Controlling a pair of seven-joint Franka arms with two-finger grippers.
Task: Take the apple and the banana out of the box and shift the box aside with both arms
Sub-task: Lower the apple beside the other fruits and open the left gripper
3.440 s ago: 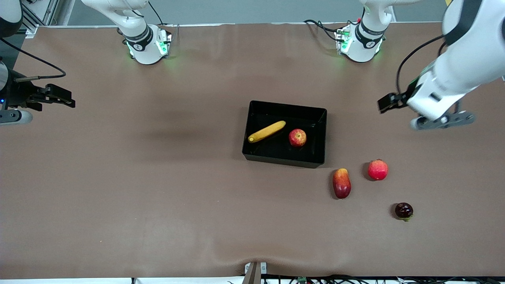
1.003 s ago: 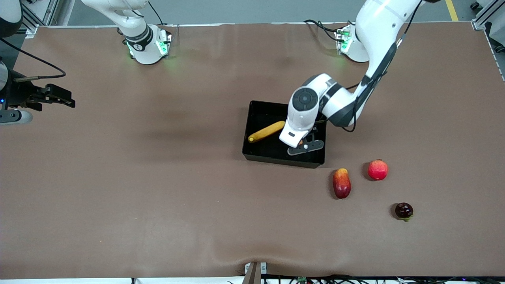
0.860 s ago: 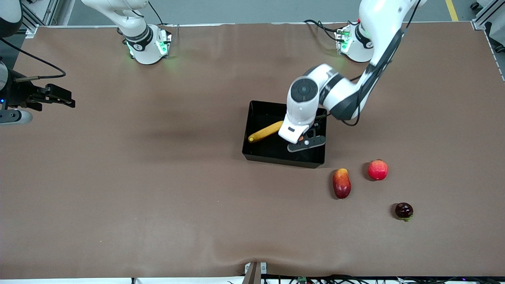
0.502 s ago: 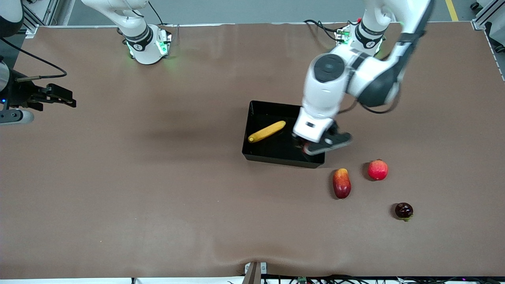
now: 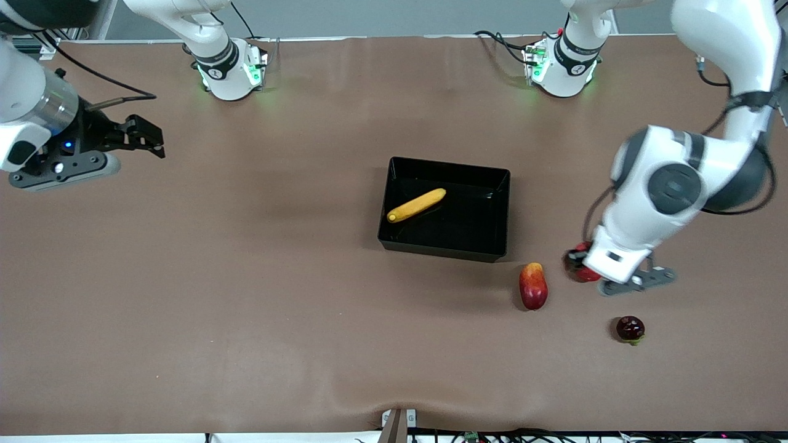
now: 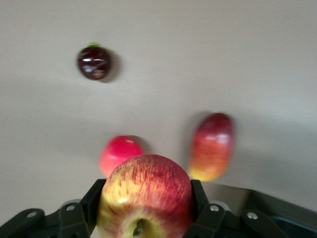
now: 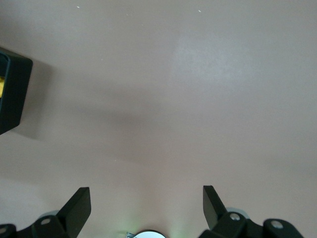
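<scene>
The black box [image 5: 500, 178] stands at the table's middle with the yellow banana [image 5: 417, 205] lying in it. My left gripper [image 5: 582, 264] is shut on the red-and-yellow apple [image 6: 146, 198] and holds it in the air above a round pink-red fruit [image 6: 119, 151] that lies on the table. In the front view the left hand covers most of both. My right gripper [image 5: 151, 135] hangs open and holds nothing over the table's edge at the right arm's end; its wrist view shows a corner of the box [image 7: 12, 94].
A red-yellow mango-like fruit [image 5: 533, 286] lies just nearer to the front camera than the box's corner. A small dark purple fruit [image 5: 630, 328] with a green stem lies nearer still, toward the left arm's end. Brown cloth covers the table.
My left gripper has lifted the apple out of the box and carried it toward the left arm's end, over the loose fruits. My right arm has shifted a little inward over the table.
</scene>
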